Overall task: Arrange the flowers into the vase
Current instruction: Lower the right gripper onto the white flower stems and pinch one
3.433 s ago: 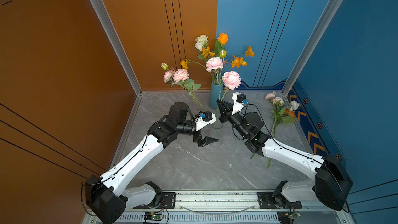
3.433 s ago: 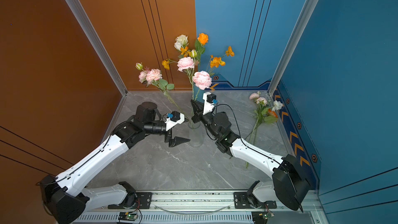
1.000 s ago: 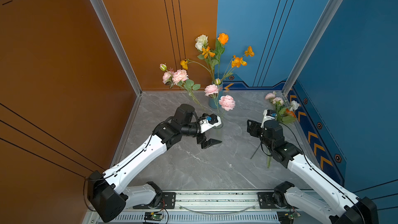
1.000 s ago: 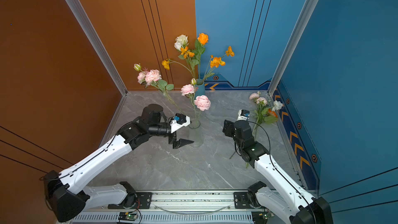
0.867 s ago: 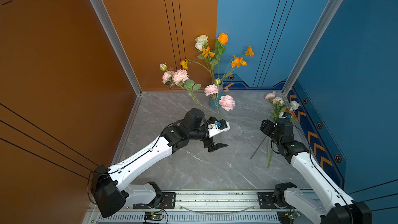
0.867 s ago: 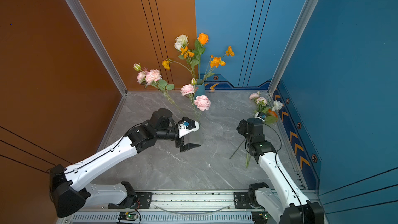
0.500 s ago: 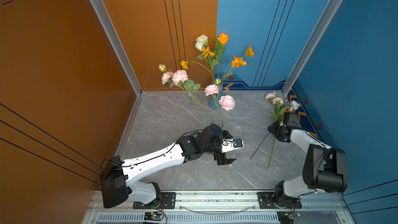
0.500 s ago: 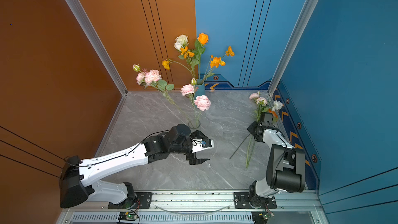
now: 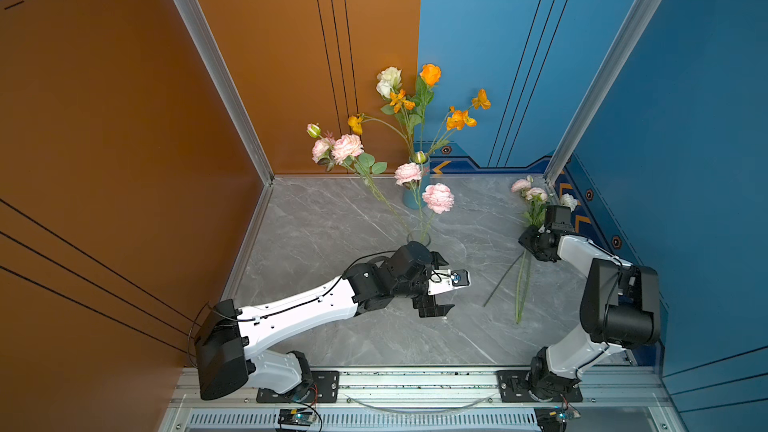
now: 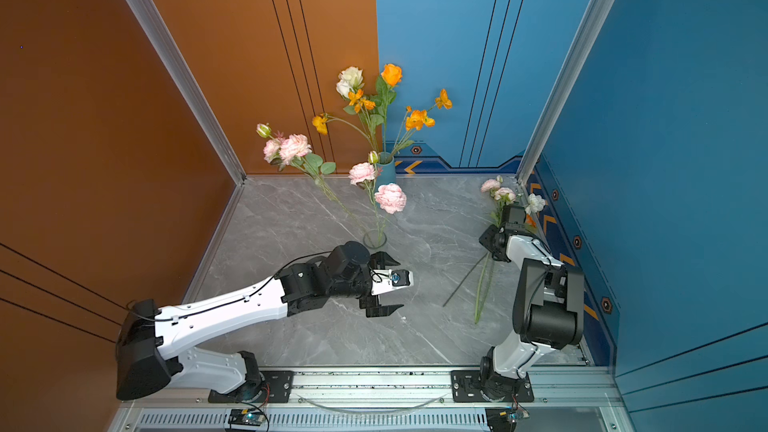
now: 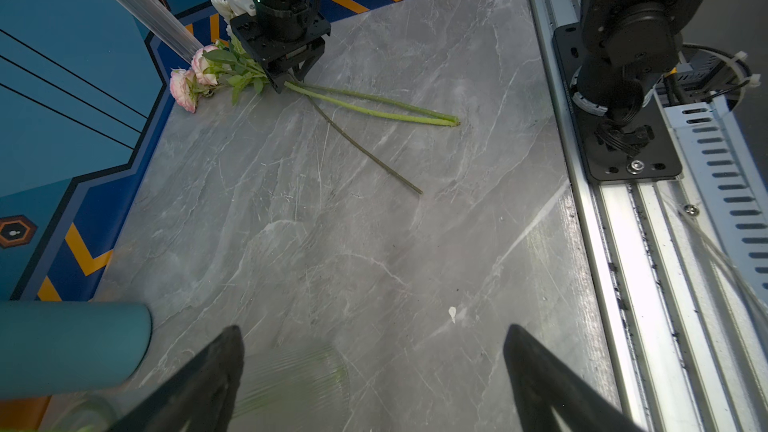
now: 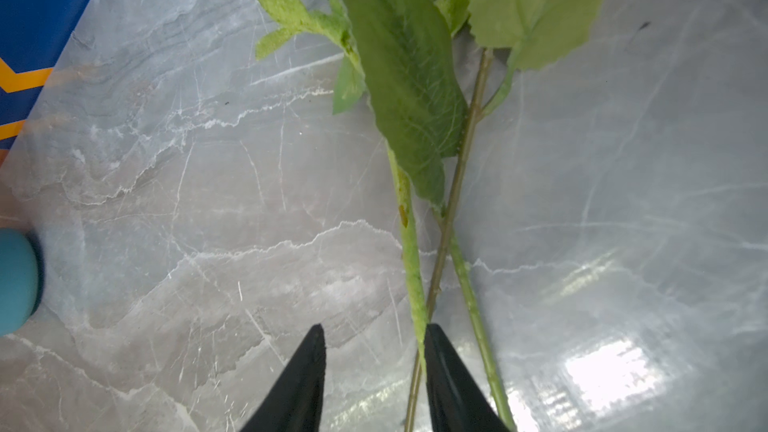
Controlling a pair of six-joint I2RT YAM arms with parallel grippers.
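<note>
The right gripper (image 12: 374, 336) has left the vase (image 9: 417, 238) for the loose flowers (image 9: 536, 194), jaws narrowing round a stem (image 12: 411, 268): next pickup. The left gripper (image 11: 374, 332) hangs wide.

There are 2 arms (image 9: 299, 309), 2 vases (image 9: 409, 199) and 3 loose stems (image 11: 365, 108).

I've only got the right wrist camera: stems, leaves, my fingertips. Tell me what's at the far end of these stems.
Observer: They end in pink, white and orange blossoms lying flat on the table.
Operator: Report the left gripper.
Observer: The left gripper hangs wide open and empty, close to a clear glass vase.
Operator: Say what's in that vase.
Observer: Pink-flowered stems stand in it, leaning apart.
</note>
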